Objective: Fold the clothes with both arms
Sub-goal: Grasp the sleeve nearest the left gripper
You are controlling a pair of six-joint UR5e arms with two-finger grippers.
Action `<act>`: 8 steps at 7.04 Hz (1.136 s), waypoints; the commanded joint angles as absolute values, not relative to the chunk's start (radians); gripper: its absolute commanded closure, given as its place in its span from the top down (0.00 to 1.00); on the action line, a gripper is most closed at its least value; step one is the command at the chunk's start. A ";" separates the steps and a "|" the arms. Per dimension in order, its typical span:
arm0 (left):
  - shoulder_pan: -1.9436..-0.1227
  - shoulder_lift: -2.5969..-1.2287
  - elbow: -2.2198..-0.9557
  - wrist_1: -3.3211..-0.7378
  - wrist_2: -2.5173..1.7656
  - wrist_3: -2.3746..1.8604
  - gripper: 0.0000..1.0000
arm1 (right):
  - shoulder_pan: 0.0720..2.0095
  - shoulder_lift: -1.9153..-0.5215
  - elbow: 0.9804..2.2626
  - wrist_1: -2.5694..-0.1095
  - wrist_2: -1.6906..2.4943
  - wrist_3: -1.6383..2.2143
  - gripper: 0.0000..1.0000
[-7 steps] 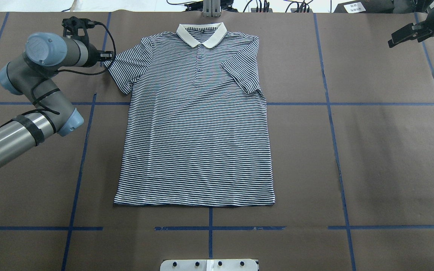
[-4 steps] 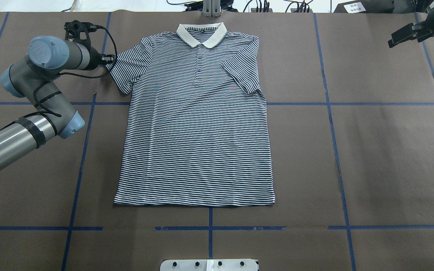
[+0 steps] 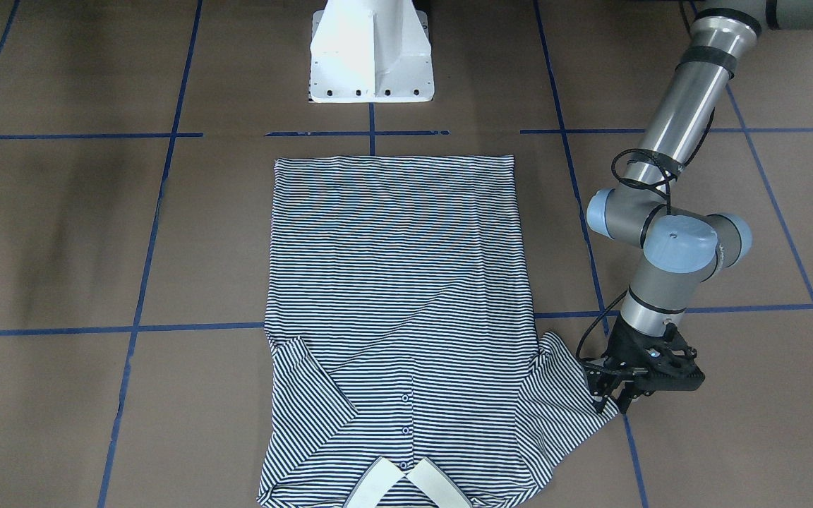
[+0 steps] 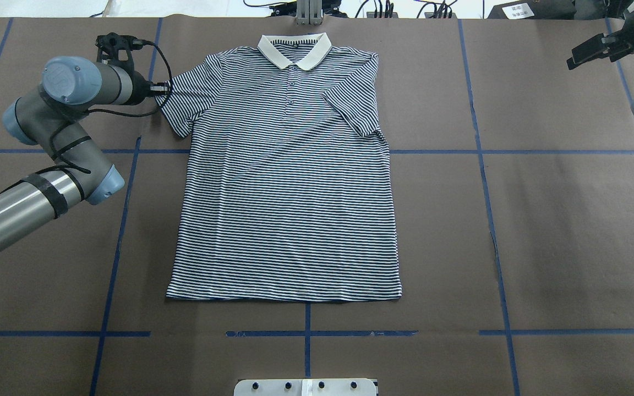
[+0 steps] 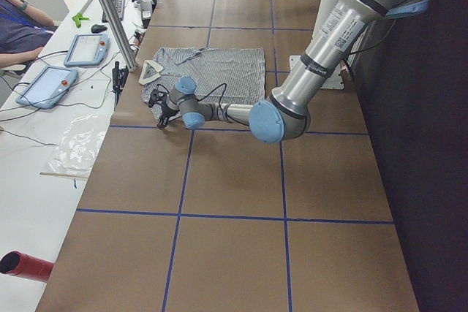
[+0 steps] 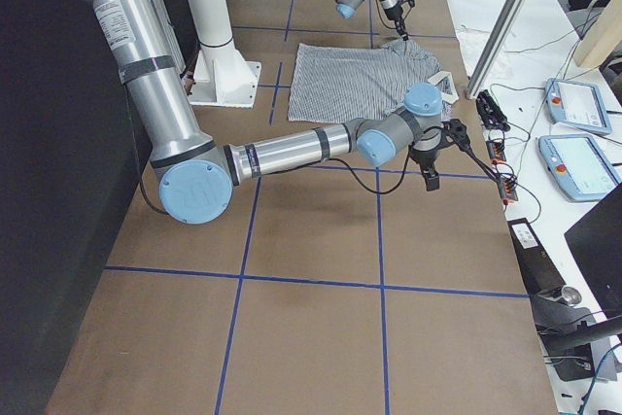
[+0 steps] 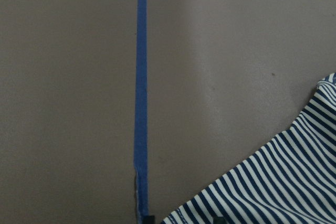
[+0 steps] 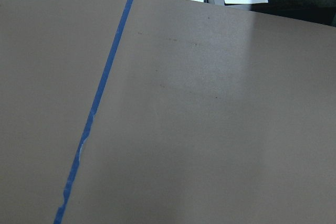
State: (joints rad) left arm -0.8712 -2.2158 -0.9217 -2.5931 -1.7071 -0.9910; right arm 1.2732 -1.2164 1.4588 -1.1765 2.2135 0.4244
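The striped polo shirt (image 4: 287, 187) is lying flat, front up, in the middle of the brown desk (image 4: 570, 220), with its cream collar (image 4: 295, 49) pointing away from the robot's base. The sleeve on the right arm's side (image 4: 353, 107) is lying folded in over the chest. The sleeve on the left arm's side (image 4: 185, 102) is spreading outward.

The left arm (image 4: 31, 192) is reaching to that outspread sleeve. The left fingers (image 3: 623, 401) are standing apart and pointing down at the sleeve hem, with the hem edge showing between the tips in the wrist view. A black cable (image 4: 162, 60) is looping from the wrist just beside the sleeve.

The right arm (image 6: 292, 148) is hanging well clear of the shirt near the far corner of the desk. Whether the right fingers (image 4: 584, 55) are apart or together cannot be told.

Blue tape lines (image 4: 487, 181) are crossing the desk around the shirt, and the hem is lying near the white pedestal base (image 3: 371, 53). Off the far edge, two handheld control tablets (image 5: 88, 49), a metal post (image 5: 110, 12) and a clear plastic sheet (image 5: 77, 144) are sitting on a white bench beyond the collar.
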 commanded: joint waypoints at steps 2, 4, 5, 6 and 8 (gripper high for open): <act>-0.871 -2.218 -0.965 -2.589 -1.707 -0.992 0.00 | 1.273 -1.216 1.459 -1.177 2.214 0.428 1.00; -0.871 -2.258 -1.114 -2.359 -1.710 -1.008 0.00 | 1.273 -1.215 1.459 -1.177 2.214 0.428 1.00; -0.870 -2.305 -1.161 -2.212 -1.706 -1.049 0.00 | 1.273 -1.216 1.459 -1.177 2.214 0.428 1.00; -0.824 -2.368 -1.152 -2.147 -1.700 -1.118 0.00 | 1.273 -1.216 1.459 -1.177 2.212 0.429 1.00; -0.749 -2.510 -1.007 -2.122 -1.638 -1.190 0.00 | 1.273 -1.218 1.457 -1.178 2.212 0.430 1.00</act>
